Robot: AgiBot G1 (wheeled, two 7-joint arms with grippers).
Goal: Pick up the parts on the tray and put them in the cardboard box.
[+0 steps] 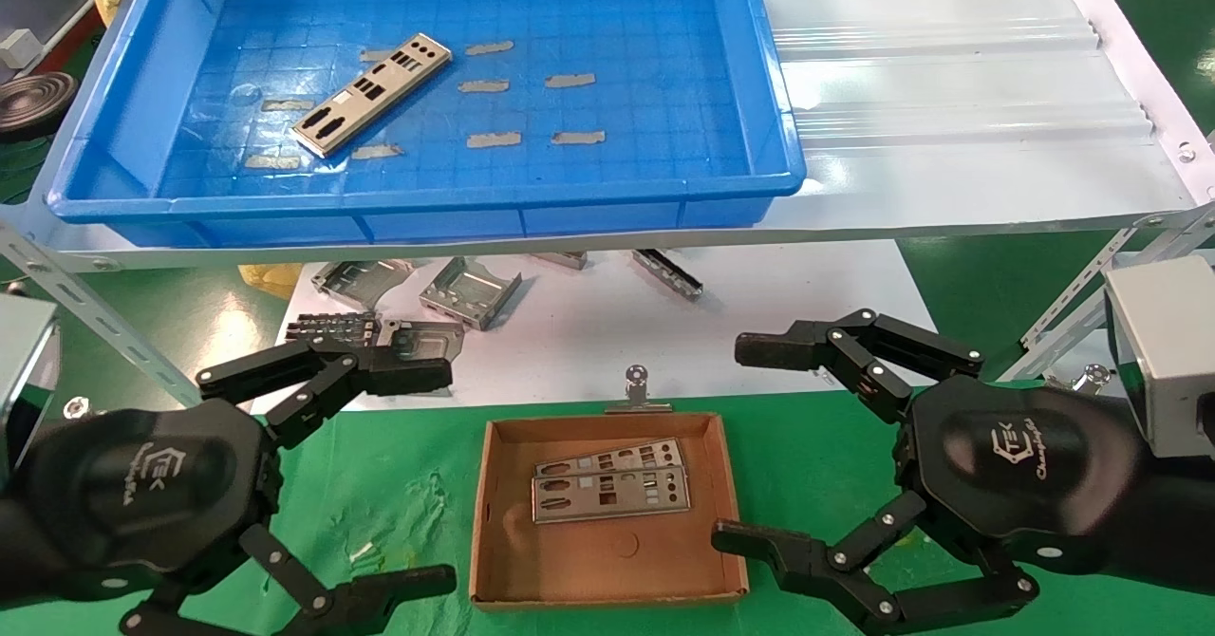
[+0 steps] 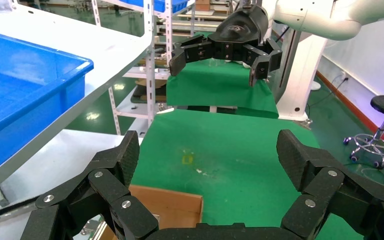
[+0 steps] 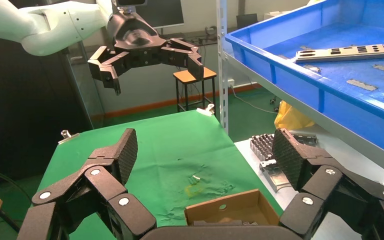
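**One plate left in the tray**

Head view: a silver punched metal plate (image 1: pixel 371 95) lies diagonally in the bright blue plastic tray (image 1: pixel 607 209); two more rest in the brown cardboard box (image 1: pixel 494 532). Left gripper (image 1: pixel 408 470) and right gripper (image 1: pixel 750 441) hover spread, empty.

Left wrist view: the fingers (image 2: pixel 122 157) gape.

Right wrist view: the plate (image 3: pixel 341 52) lies flat, so pinching its raised edge looks wisest.

Tray (image 1: pixel 133 157): bright blue, grid-patterned floor.
Tape strips (image 1: pixel 494 140) on tray floor: dull grey.
Part (image 1: pixel 372 94) in tray: silver, dark rectangular and round cutouts.
Parts (image 1: pixel 611 495) in cardboard box: silver-grey, same cutout pattern.
Cardboard box (image 1: pixel 494 560): plain brown.
Corrugated sheet (image 1: pixel 949 76), right of tray: white, ribbed.
Surface (image 1: pixel 399 494) under box: green cloth, faint pale marks.
Brackets (image 1: pixel 470 291), beyond box: grey metal, on white sheet.
Left gripper (image 1: pixel 380 484), right gripper (image 1: pixel 769 446): black, silver rivets, white logo on housings.
Jaws: textured black pads.
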